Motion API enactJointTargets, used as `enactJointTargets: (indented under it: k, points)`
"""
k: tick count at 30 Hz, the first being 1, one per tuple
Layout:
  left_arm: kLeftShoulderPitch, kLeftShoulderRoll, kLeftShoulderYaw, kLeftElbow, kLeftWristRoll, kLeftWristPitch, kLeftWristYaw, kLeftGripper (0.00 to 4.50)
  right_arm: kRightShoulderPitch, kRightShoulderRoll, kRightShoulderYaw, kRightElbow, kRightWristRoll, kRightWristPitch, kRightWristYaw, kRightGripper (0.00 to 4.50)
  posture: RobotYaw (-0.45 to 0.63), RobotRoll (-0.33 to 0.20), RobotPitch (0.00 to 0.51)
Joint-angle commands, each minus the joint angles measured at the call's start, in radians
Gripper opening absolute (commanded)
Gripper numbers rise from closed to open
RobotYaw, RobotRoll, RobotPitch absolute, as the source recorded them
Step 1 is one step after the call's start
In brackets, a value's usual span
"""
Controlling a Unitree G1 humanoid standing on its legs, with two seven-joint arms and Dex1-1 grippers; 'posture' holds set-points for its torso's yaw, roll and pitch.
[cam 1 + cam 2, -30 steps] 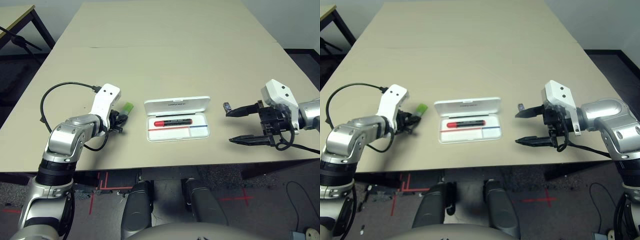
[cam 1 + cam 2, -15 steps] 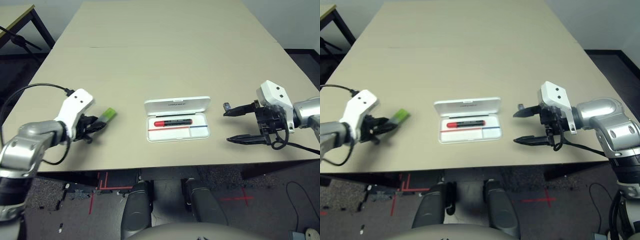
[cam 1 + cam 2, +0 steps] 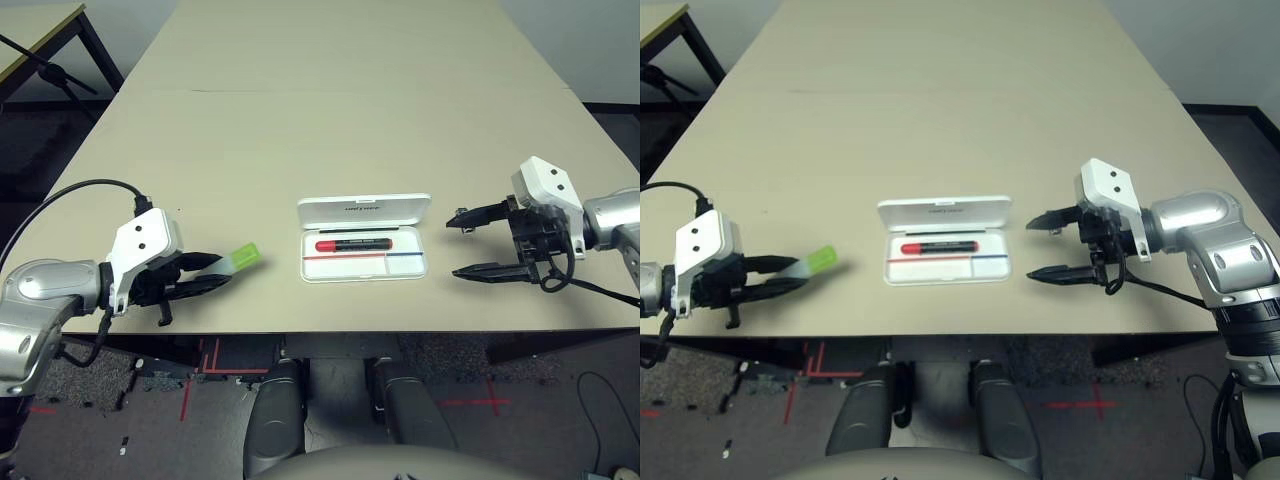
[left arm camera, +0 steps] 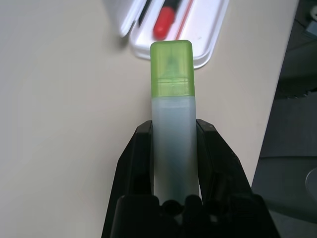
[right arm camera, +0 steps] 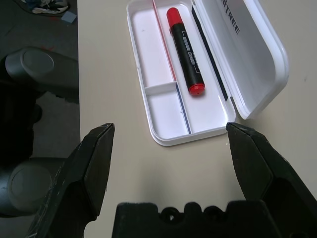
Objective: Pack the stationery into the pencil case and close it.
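The highlighter (image 4: 172, 119) is squeezed between the two black fingers of the left gripper (image 3: 215, 281), close to the near edge of the table (image 3: 350, 110). It is held by its pale body, and its green cap (image 3: 245, 256) sticks out past the fingertips. In the left wrist view the highlighter's long line is seen to point straight along the fingers toward the pencil case (image 3: 364, 239).

The pencil case lies open farther in, in the middle of the table between the two arms. It lies to the right of the left gripper and well apart from it. The red marker (image 3: 352, 244) is already laid inside, lengthwise along the tray. The tray's long side runs left to right, so it is judged that the highlighter should be carried sideways to the right and laid along that same line, just beside the marker.

The right gripper (image 3: 1055, 246) is held near the case's other end with its fingers spread wide and nothing between them. The case is nearer to it than to the left gripper.
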Motion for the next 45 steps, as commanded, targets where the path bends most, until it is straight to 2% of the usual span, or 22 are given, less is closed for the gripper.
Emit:
enactJointTargets:
  k: [1, 8, 12, 19, 26, 37, 45]
  points:
    - [-0.042, 0.007, -0.077, -0.059, 0.013, 0.006, -0.022, 1.1, -0.005, 0.006, 0.016, 0.011, -0.014, -0.012, 0.007, 4.5, -0.01, 0.0, 0.15]
    - [-0.173, -0.015, -0.261, -0.122, 0.059, 0.035, -0.031, 1.1, -0.002, 0.008, 0.019, 0.014, -0.03, -0.022, 0.006, 4.5, -0.03, 0.0, 0.147]
    - [-0.229, -0.037, -0.324, -0.131, 0.072, 0.05, -0.03, 1.1, 0.007, 0.001, 0.019, 0.013, -0.038, -0.03, 0.006, 4.5, -0.03, 0.0, 0.146]
    - [-0.354, -0.13, -0.426, -0.062, 0.147, 0.05, -0.012, 1.1, 0.011, 0.0, 0.017, 0.01, -0.044, -0.031, 0.006, 4.5, -0.04, 0.0, 0.143]
    - [-0.477, -0.246, -0.506, 0.056, 0.228, 0.021, -0.004, 1.1, 0.004, 0.007, 0.025, 0.017, -0.055, -0.038, 0.006, 4.5, -0.04, 0.0, 0.14]
    - [-0.587, -0.391, -0.58, 0.243, 0.319, -0.048, -0.014, 1.1, 0.015, 0.0, 0.023, 0.011, -0.063, -0.045, -0.002, 4.5, -0.05, 0.0, 0.138]
    - [-0.597, -0.449, -0.6, 0.323, 0.344, -0.085, -0.024, 1.1, 0.022, -0.006, 0.016, 0.004, -0.061, -0.043, -0.008, 4.5, -0.07, 0.0, 0.135]
